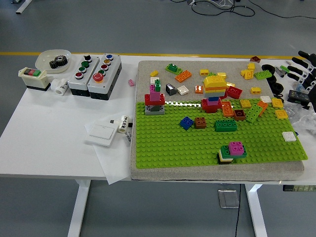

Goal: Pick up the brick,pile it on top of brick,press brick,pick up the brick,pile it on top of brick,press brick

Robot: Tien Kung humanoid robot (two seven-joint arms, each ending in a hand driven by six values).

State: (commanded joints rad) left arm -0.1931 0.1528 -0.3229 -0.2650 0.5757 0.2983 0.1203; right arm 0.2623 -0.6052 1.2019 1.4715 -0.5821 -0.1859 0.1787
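Note:
A green baseplate (pixel 197 143) lies on a grey mat. On it stand a small stack topped by a magenta brick (pixel 236 147), a green brick (pixel 225 125), a brown brick (pixel 200 122), a blue brick (pixel 186 123), a red, pink and grey tower (pixel 154 98) and a yellow-topped tower (pixel 214 89). Several loose bricks lie at the back right. My right hand (pixel 305 66) hovers at the picture's right edge, fingers spread, holding nothing. My left arm is out of view.
Two button boxes (pixel 94 74), a white bowl with a gear (pixel 53 60), a small switch box (pixel 32 78) and a white card on paper (pixel 101 132) sit left of the mat. Plastic wrap and black items lie at the right edge.

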